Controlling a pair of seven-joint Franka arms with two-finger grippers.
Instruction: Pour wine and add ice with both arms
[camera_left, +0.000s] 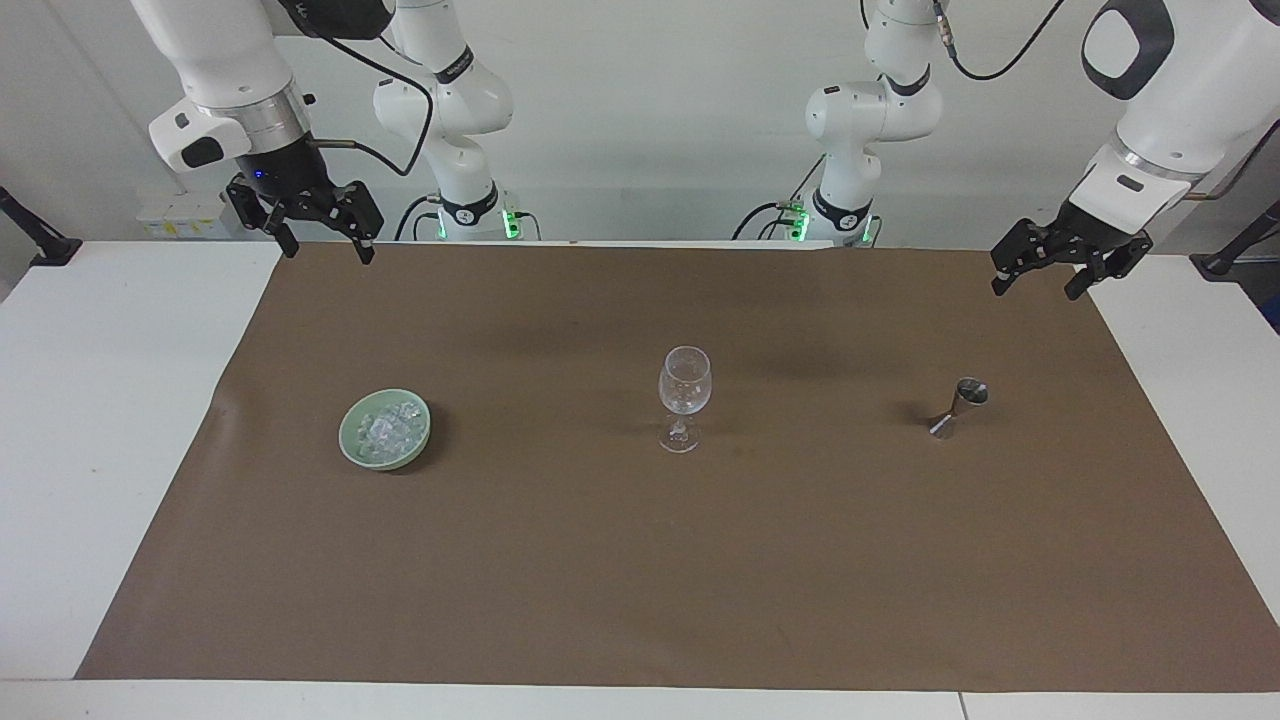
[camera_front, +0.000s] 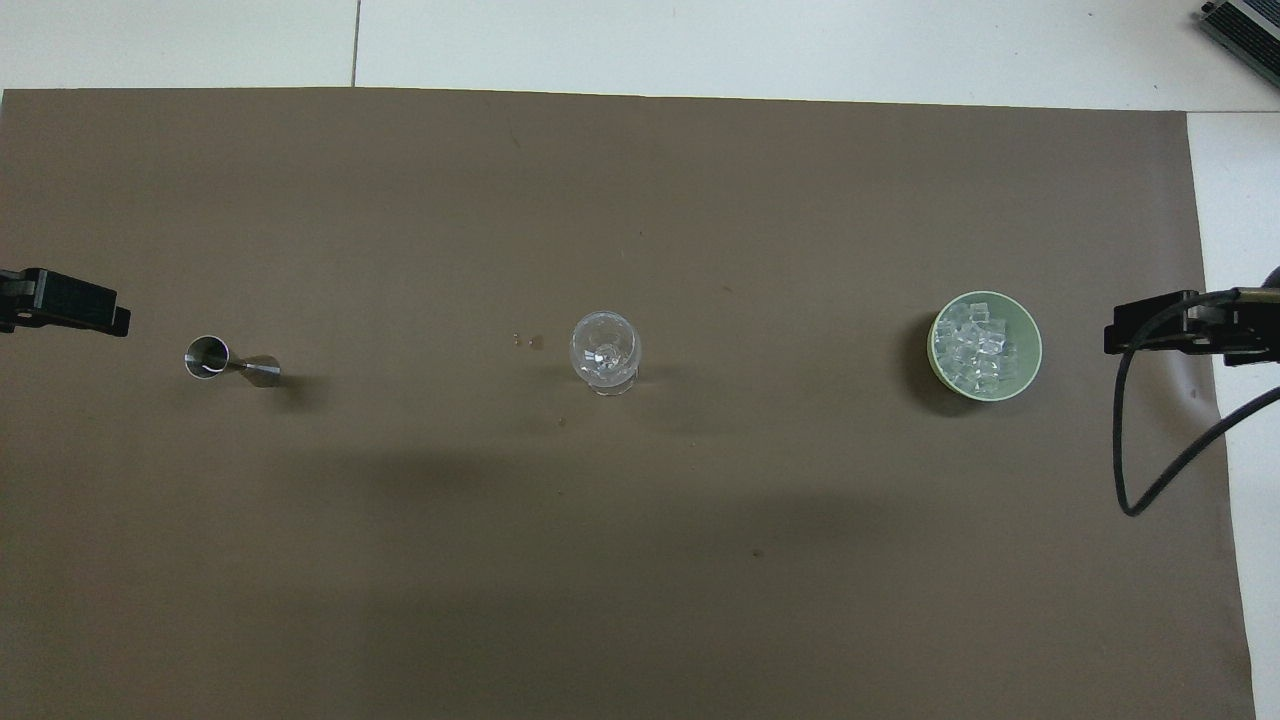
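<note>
An empty clear wine glass (camera_left: 684, 395) (camera_front: 605, 350) stands upright mid-mat. The ice (camera_left: 388, 424) (camera_front: 975, 350) lies piled in a pale green bowl (camera_left: 345, 437) (camera_front: 1032, 325) toward the right arm's end. A small steel jigger (camera_left: 960, 405) (camera_front: 230, 362) stands toward the left arm's end. No wine shows, and I cannot tell what the jigger holds. My right gripper (camera_left: 328, 250) (camera_front: 1180, 325) hangs open and empty above the mat's edge by the robots. My left gripper (camera_left: 1035, 290) (camera_front: 60, 300) also hangs open, holding nothing. Both arms are raised and apart from everything.
A brown mat (camera_left: 640, 560) covers most of the white table (camera_left: 100, 450). A few tiny specks (camera_front: 527, 341) lie on the mat beside the glass. A black cable (camera_front: 1150, 450) loops down from the right arm.
</note>
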